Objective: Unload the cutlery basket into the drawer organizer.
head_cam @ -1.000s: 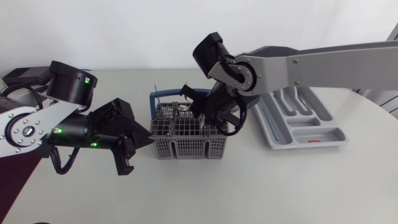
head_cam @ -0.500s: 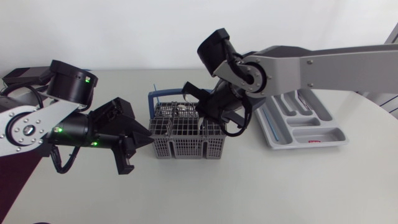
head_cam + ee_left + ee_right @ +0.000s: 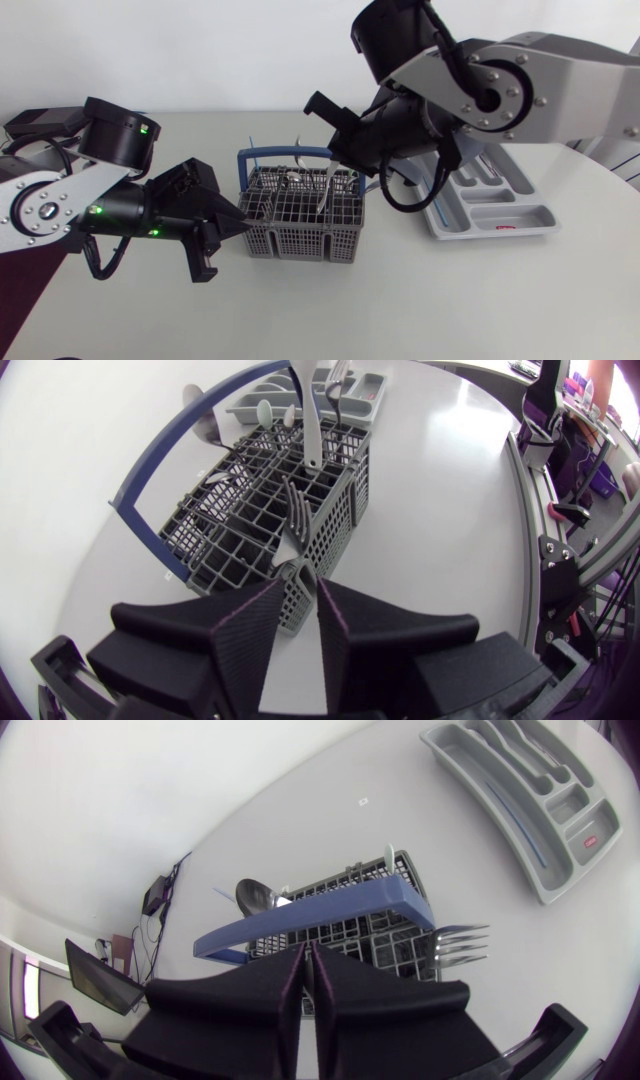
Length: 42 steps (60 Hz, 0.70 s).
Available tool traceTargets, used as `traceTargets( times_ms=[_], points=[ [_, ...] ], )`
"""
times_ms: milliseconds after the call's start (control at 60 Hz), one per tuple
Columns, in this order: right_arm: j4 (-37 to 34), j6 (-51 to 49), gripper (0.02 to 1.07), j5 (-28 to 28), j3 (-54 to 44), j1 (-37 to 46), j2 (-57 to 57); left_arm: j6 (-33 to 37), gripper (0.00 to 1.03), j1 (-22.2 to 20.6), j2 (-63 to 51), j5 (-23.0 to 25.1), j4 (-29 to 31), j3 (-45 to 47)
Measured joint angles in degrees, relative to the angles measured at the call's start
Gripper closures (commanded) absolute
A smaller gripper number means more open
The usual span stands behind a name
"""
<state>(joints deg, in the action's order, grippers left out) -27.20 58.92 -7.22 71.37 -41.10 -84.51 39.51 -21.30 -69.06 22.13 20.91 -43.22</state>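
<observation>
The left gripper [image 3: 300,588] sat at the near corner of the cutlery basket [image 3: 340,500]. Its fingers stood narrowly apart with nothing between them, the corner wall beyond their tips, so I judged it not clamped on the basket. A spoon [image 3: 255,898] stood inside, near the blue handle [image 3: 330,915].

Over the far half of the basket hung a long silver cutlery piece [image 3: 308,420]. It was upright with its rounded end down, about level with the rim; what kind it was could not be told. The right gripper [image 3: 308,950] held it from above, fingers drawn to a thin slit, directly over the basket.

Beyond the basket, on the right arm's side, the drawer organizer [image 3: 500,215] lay flat on the worktop [image 3: 450,300], near the basket but not touching it. Its long compartments ran level while the piece hung vertical — that mismatch was what the coming move turned on. The right arm was the nearer one. By my reading, the piece would have to travel sideways away from the left gripper and tip until its long axis matched a compartment.
</observation>
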Motion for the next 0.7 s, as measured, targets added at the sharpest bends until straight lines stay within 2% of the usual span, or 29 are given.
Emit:
traceTargets(
  times_ms=[267, 483, 583, 700],
  points=[
    [-1.9, -4.0, 1.01, -6.4, -3.0, -3.1, 9.6, 0.0, 0.63, -0.6, 0.0, -0.4, 0.3, -0.1],
    [-11.0, -9.5, 1.01, -6.8, -3.1, -3.0, 22.0, 0.0, 0.63, -0.6, 0.6, -1.3, 0.7, -0.4],
    [-16.5, -14.2, 1.01, -7.2, -3.7, -1.1, 27.2, 0.0, 0.63, -0.6, 1.8, -1.5, 1.4, -0.4],
    [-19.6, -21.5, 1.01, -7.2, -6.6, 5.9, 33.0, 0.0, 0.63, -0.6, 3.4, -1.6, 1.6, -0.4]
  ],
)
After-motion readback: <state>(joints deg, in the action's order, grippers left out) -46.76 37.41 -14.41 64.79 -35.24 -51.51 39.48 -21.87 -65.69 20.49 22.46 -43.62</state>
